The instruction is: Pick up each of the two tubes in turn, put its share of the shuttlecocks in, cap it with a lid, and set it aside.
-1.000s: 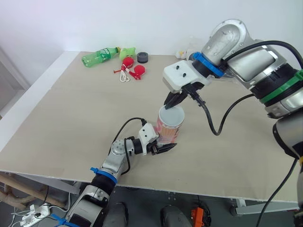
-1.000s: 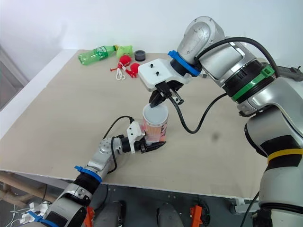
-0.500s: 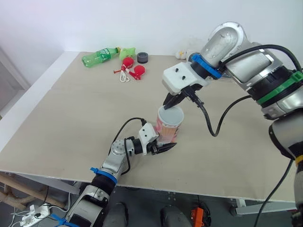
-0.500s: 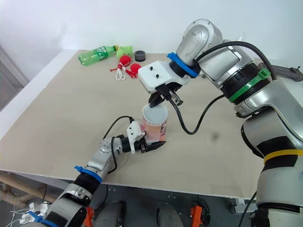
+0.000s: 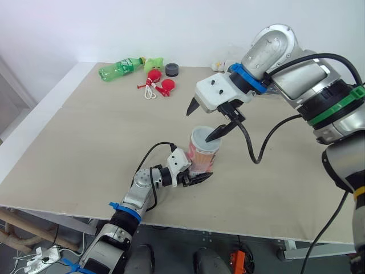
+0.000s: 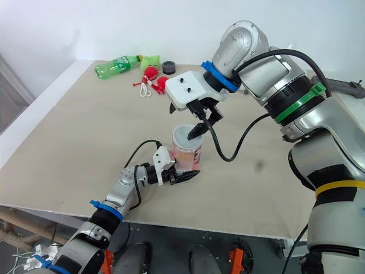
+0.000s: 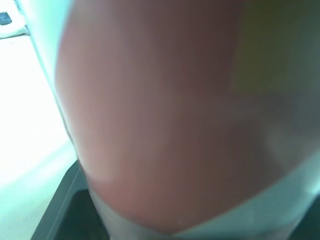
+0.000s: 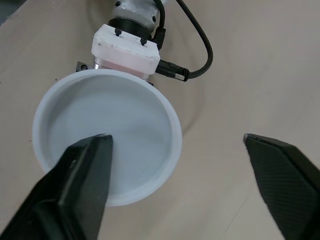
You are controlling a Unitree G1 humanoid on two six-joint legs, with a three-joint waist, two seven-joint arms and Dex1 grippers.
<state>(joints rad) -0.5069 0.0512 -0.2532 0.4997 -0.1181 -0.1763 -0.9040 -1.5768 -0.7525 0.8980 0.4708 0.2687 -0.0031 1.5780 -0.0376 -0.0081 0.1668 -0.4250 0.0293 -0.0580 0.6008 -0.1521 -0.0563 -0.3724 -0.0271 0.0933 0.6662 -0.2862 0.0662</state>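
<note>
A pink-labelled tube (image 5: 202,161) stands upright near the table's front edge. My left gripper (image 5: 194,176) is shut on its lower part, and in the left wrist view the tube's wall (image 7: 165,115) is right up against the camera. A white lid (image 5: 205,139) sits on the tube's top; from the right wrist it appears as a round white dish (image 8: 107,150). Just above the lid my right gripper (image 5: 201,123) is open, one finger (image 8: 75,190) over the lid's rim and the other finger (image 8: 280,170) out beyond it, holding nothing.
At the table's far side lie a green bottle (image 5: 120,68), a green toy (image 5: 154,61), red toys with a cord (image 5: 159,84), a dark roll (image 5: 171,69) and a small white object (image 5: 218,65). The table's front edge (image 5: 188,228) runs close behind the left arm.
My right gripper was shut on the lid at the tube's top; its fingers have now spread wide and let go, leaving the lid on the tube. The left arm has not moved.
</note>
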